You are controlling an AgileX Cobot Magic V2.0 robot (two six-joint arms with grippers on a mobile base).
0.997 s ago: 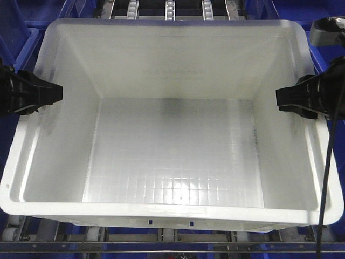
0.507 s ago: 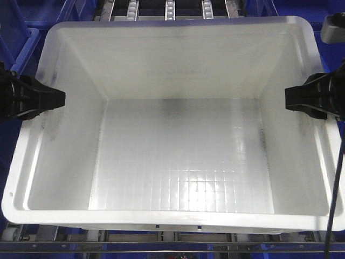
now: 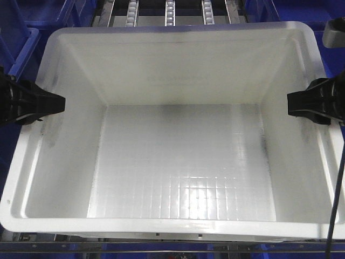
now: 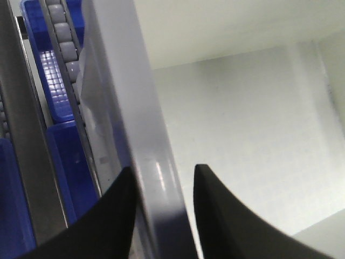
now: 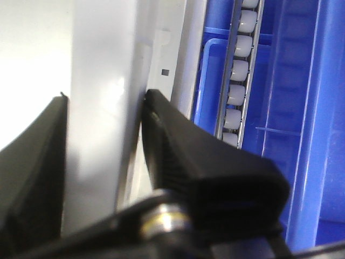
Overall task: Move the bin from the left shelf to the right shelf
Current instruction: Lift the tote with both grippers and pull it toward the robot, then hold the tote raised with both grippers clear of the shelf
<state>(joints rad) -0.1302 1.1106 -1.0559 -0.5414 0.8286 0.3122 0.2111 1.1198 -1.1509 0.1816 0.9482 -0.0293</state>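
The white bin (image 3: 172,33) fills the front view, lying over the roller shelf (image 3: 170,11), whose grey rails and white rollers show beyond its far wall. Blue crates (image 3: 21,32) flank it. The left gripper (image 3: 54,102) straddles the bin's left rim, one finger inside the wall and one outside, closed on it. The right gripper (image 3: 295,102) clamps the right rim likewise, directly opposite, about midway along the side.
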